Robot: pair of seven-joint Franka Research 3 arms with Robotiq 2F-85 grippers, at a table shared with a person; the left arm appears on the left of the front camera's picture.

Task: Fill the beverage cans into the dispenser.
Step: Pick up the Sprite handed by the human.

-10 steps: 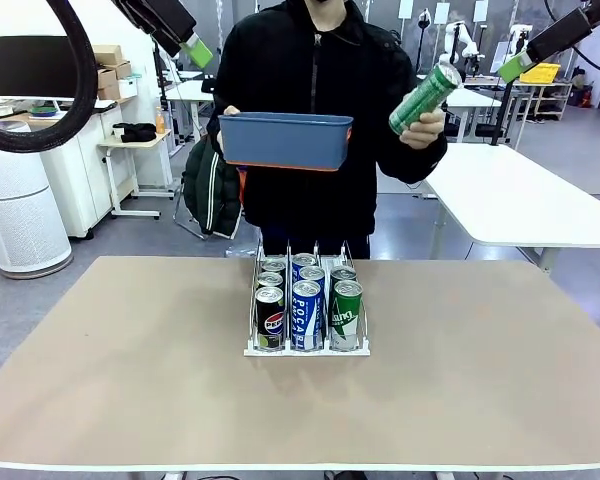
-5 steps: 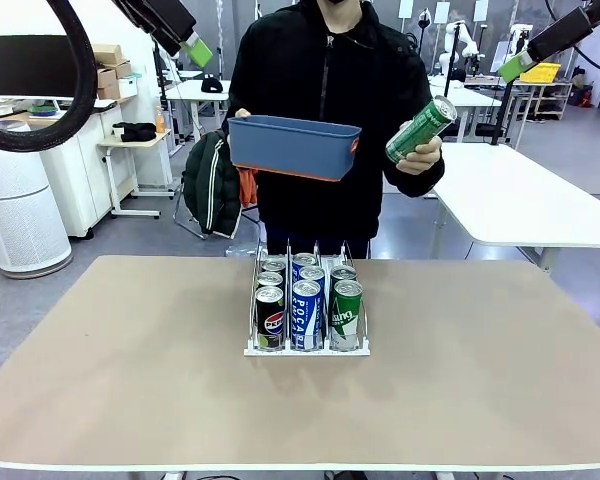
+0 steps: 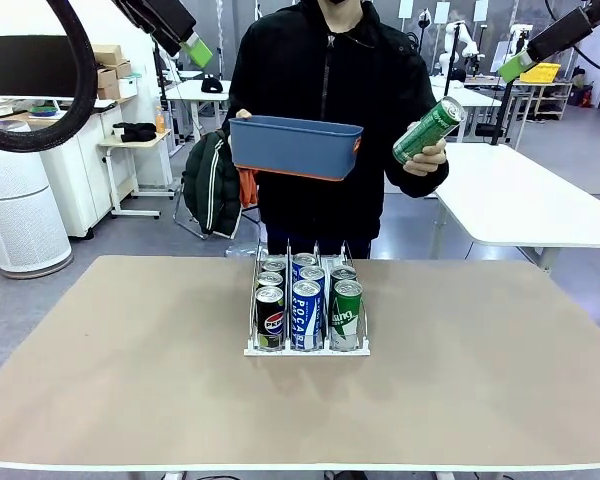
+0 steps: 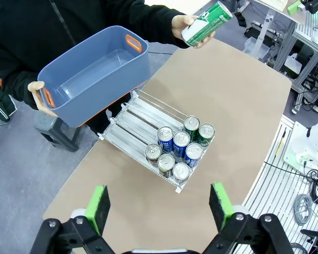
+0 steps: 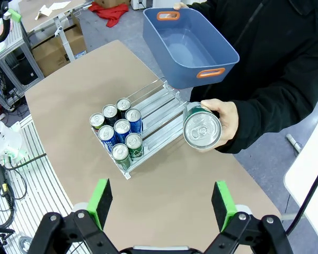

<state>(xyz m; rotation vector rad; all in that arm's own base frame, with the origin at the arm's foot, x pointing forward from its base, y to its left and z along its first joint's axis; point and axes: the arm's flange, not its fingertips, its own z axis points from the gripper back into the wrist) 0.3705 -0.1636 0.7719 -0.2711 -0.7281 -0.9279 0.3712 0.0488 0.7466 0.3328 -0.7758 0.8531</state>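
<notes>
Front view: dispenser (image 3: 307, 348) sits mid-table on the tan table (image 3: 130, 380), three lanes, cans stacked toward the near end: black Pepsi can (image 3: 270, 318) in the left lane, blue-and-white can (image 3: 307, 314) in the middle, green can (image 3: 346, 314) in the right, more cans lined up behind each. Person stands at the far side holding a blue bin (image 3: 295, 147) in one hand and a held green can (image 3: 428, 129) tilted in the other hand (image 3: 427, 157), above and beyond the table edge. Left gripper (image 3: 193, 48) is up high at top left, right gripper (image 3: 517, 65) high at top right, both well clear of the table; jaw spacing is hard to read here. Left wrist view: left gripper (image 4: 160, 207) has green pads spread wide, nothing between them, looking down on the dispenser (image 4: 128, 124) with eight cans bunched at one end, the rest of the lanes bare; the blue bin (image 4: 93, 74) hangs above the rack's bare end and looks empty, and the held green can (image 4: 205, 24) is off past the table's far edge. Right wrist view: right gripper (image 5: 162, 203) also spread wide and empty; dispenser (image 5: 158, 105) below with cans at its near end, blue bin (image 5: 186, 45) beyond it, held green can (image 5: 202, 128) in the hand (image 5: 226, 121) with its silver top facing the camera.
</notes>
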